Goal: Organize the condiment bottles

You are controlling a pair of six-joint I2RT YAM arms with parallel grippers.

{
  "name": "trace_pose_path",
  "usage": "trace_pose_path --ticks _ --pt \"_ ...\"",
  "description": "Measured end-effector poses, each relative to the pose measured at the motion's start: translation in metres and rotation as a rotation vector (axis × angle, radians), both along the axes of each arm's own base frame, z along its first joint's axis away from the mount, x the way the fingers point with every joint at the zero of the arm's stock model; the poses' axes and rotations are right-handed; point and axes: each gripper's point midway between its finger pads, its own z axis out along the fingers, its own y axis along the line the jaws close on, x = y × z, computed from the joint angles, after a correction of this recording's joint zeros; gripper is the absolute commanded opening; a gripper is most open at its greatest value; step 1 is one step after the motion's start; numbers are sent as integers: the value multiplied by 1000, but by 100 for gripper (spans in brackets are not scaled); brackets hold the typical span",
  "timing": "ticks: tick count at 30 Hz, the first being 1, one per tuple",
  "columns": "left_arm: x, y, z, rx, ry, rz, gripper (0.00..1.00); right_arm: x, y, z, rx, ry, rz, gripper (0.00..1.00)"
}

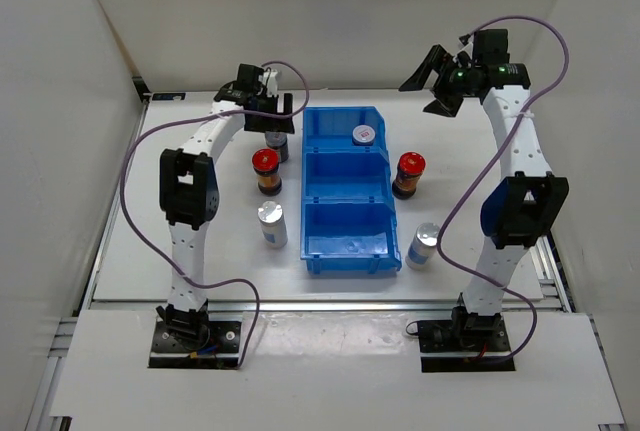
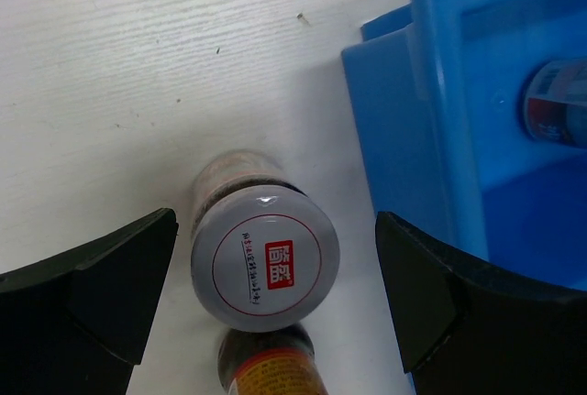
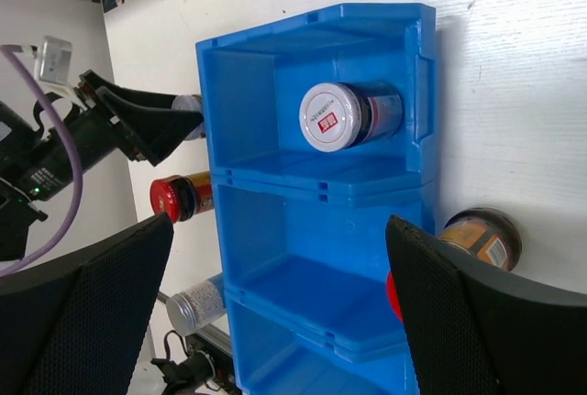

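One grey-white-capped bottle stands in the far compartment of the blue bin; it also shows in the right wrist view. The other one stands on the table left of the bin, between the open fingers of my left gripper, which hovers over it without touching. Red-capped bottles stand left and right of the bin. Silver bottles stand front left and front right. My right gripper is open, empty and raised at the far right.
The bin's middle and near compartments hold nothing. In the left wrist view the bin's wall is close to my right finger. White walls enclose the table on three sides.
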Motion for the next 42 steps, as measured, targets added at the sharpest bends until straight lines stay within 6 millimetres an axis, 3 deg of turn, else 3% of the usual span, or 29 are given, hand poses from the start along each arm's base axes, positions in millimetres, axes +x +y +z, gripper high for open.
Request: trace_pose_path --ticks 6,9,15,16,19,25,29,33,39,42 --pt "-5 3 -21 23 56 14 96 0 -8 -7 -1 18 -14 100" --pt "-5 3 -21 25 57 20 85 1 -14 -8 0 21 -26 100" --pt "-2 7 -16 63 40 39 52 1 -20 -15 1 40 -39 100" --pt "-2 8 -14 73 38 44 45 0 -20 -17 1 46 -39 100" --pt "5 9 3 92 1 63 44 -2 -20 -23 4 64 -36 100" --pt "25 7 60 102 -145 94 38 -6 -18 -35 10 98 -30 100" --pt "25 -18 105 49 -236 55 36 -11 -17 -43 18 127 -24 100" --pt "8 -65 128 -34 -268 -55 36 -12 -16 -46 25 139 -21 100" --pt "-29 -132 117 -112 -209 -201 45 -14 -15 -48 29 145 -18 100" --pt "-41 -148 97 -123 -152 -231 51 -14 -15 -48 29 144 -18 100"
